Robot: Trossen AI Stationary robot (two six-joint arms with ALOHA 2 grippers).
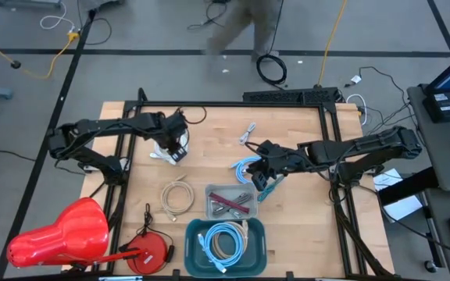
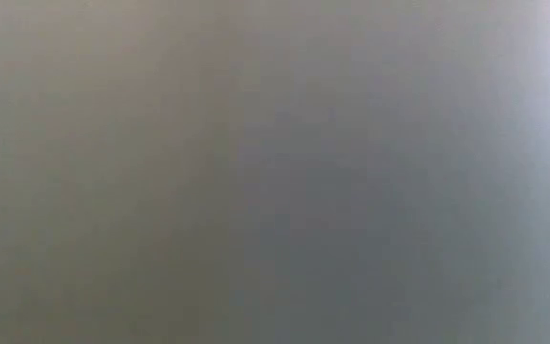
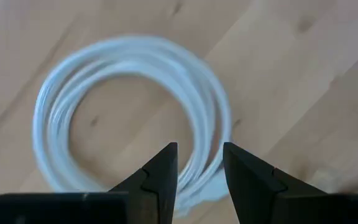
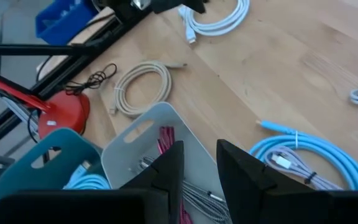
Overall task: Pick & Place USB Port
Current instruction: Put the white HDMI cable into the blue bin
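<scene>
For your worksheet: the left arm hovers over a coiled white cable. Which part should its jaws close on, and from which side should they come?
Probably from straight above, closing across the bundled strands of the white cable on one side of the loop. It lies flat on the table, and the left gripper, open, already straddles that side.

The low view was wholly blurred to grey; a person [image 1: 244, 27] at the high view's top edge was smeared and cut off.

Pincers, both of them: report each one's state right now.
Left pincer: open, empty, over the white cable coil.
Right pincer: open, empty, above the blue cable coil beside the grey bin.
</scene>
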